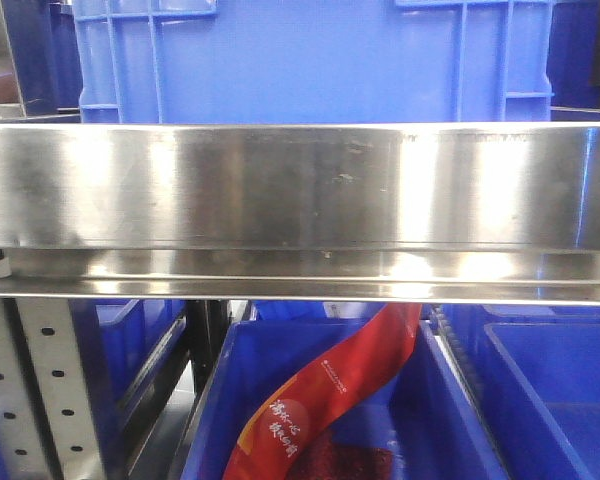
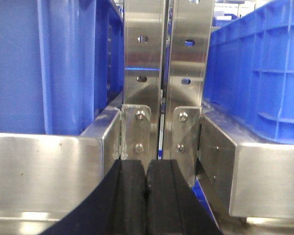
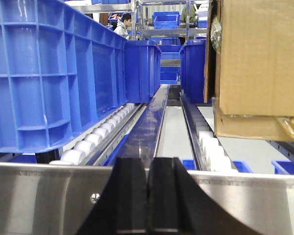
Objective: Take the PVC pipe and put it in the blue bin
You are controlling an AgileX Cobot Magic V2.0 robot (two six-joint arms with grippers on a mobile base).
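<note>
Bright, even indoor light throws white glare patches across the brushed stainless steel shelf rail (image 1: 300, 185), while distant blue plastic crates (image 3: 165, 19) look soft.

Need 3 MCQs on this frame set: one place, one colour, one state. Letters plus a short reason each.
1. Where does the red printed plastic bag lie?
A. on the steel rail
B. in a blue plastic bin under the rail
C. on the cardboard box

2. What colour are the conveyor rollers under the big blue crate?
A. white
B. black
C. red

3. How do the black fingers of the left hand stand?
A. wide apart
B. closed on a pipe
C. pressed together, nothing between

Key: 1 B, front view shows the bag draped into the lower bin. 2 A, right wrist view shows pale rollers. 3 C, left wrist view shows the pads touching.
</note>
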